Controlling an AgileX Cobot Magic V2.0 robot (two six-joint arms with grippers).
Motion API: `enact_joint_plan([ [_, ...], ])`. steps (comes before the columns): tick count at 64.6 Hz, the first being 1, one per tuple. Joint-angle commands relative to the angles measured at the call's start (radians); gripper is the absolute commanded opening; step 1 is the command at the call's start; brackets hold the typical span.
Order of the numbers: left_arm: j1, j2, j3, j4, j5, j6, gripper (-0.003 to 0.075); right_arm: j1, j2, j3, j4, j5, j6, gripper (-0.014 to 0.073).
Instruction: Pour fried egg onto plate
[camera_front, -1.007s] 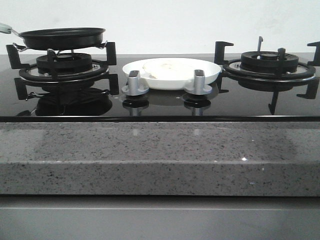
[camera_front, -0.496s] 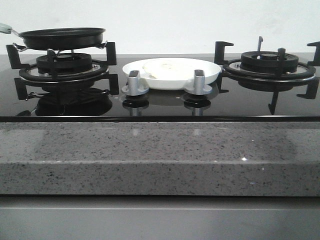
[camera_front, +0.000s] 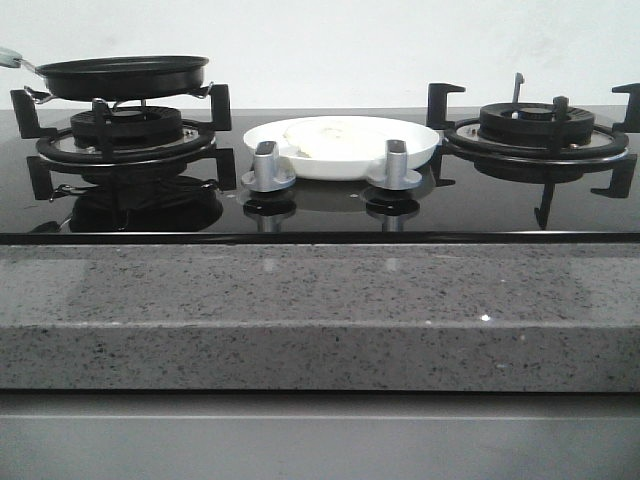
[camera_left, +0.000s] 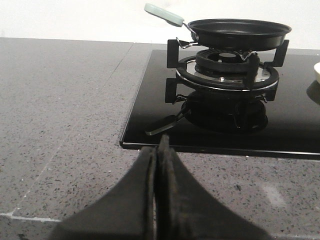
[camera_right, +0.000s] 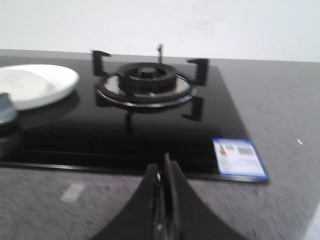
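The only printed matter in sight is a small label (camera_right: 240, 158) stuck on the near corner of the black glass hob (camera_front: 480, 210) beside the right burner (camera_right: 145, 84); it has a blue border, coloured bars and a dark code block, but the blur leaves none of its writing readable. The left gripper (camera_left: 158, 150) has its two dark fingers pressed together with no gap and nothing between them, its tips hanging over the speckled grey counter (camera_left: 65, 115) just short of the hob's front edge. The right gripper (camera_right: 165, 165) is likewise closed tight and empty, its tips over the counter near the hob's edge, the label just beside them. Neither arm shows in the front view, so little can be told of their pose beyond each wrist camera looking low and nearly level across the stove. In the front view the plate (camera_front: 420, 148) sits on the glass at the middle of the hob, between the two burners and just behind the two silver knobs (camera_front: 268, 168), and the fried egg (camera_front: 335, 140) lies flat in it, a little toward 9 o'clock of the plate's centre. The black frying pan (camera_front: 125, 77) rests level on the left burner's grate (camera_front: 120, 135), at 9 o'clock from the plate, its pale green handle (camera_left: 164, 14) pointing away from the plate.
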Motion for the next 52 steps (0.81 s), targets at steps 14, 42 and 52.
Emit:
enact_joint_plan([
  [14, 0.0, -0.017, 0.007, -0.008, -0.087, -0.011, -0.0019, -0.025, -0.028, 0.034, -0.009, -0.089, -0.009, -0.0067],
  [42, 0.0, -0.017, 0.007, -0.008, -0.087, -0.011, -0.0019, -0.025, -0.028, 0.033, -0.009, -0.091, -0.009, -0.0067],
  [52, 0.0, -0.017, 0.007, -0.008, -0.087, -0.011, -0.0019, -0.025, -0.028, 0.033, -0.009, -0.091, -0.009, -0.0067],
])
